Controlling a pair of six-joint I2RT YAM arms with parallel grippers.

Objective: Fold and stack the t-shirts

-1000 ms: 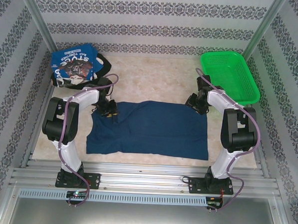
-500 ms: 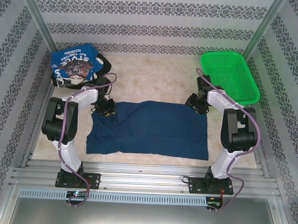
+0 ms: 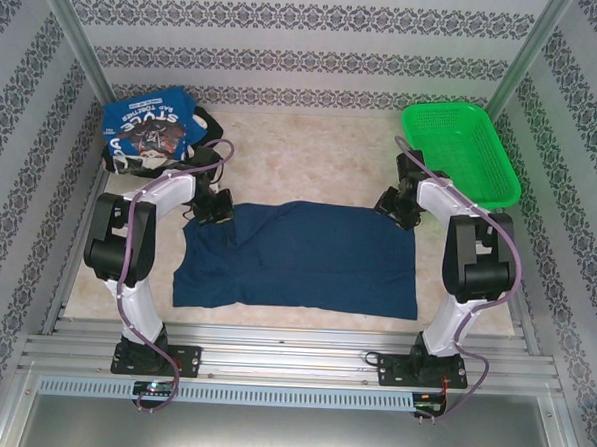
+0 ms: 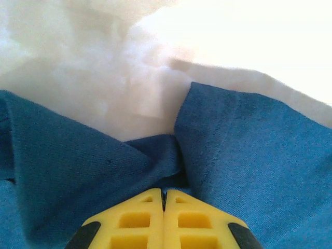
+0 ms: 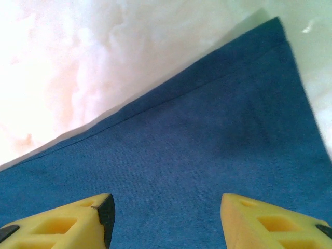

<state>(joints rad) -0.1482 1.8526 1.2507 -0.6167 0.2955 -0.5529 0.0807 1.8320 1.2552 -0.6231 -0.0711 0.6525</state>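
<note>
A navy blue t-shirt (image 3: 307, 259) lies spread flat in the middle of the table. My left gripper (image 3: 217, 211) sits at its far left corner, and in the left wrist view its yellow fingers (image 4: 135, 220) are shut (image 4: 164, 194) with the cloth (image 4: 249, 145) puckered into a fold at their tips. My right gripper (image 3: 391, 206) hovers open over the shirt's far right corner; its fingertips (image 5: 166, 207) stand wide apart above the flat cloth (image 5: 197, 145). A blue t-shirt with white lettering (image 3: 143, 130) lies bunched at the far left, with a black one (image 3: 211, 129) beside it.
A green mesh basket (image 3: 457, 152) stands at the far right, just beyond my right arm. The marbled tabletop (image 3: 312, 164) shows bare between the pile and the basket. Patterned walls close in on three sides.
My left gripper has shut on the shirt's far left corner and shifted slightly away from the near edge. The right gripper has barely moved.
</note>
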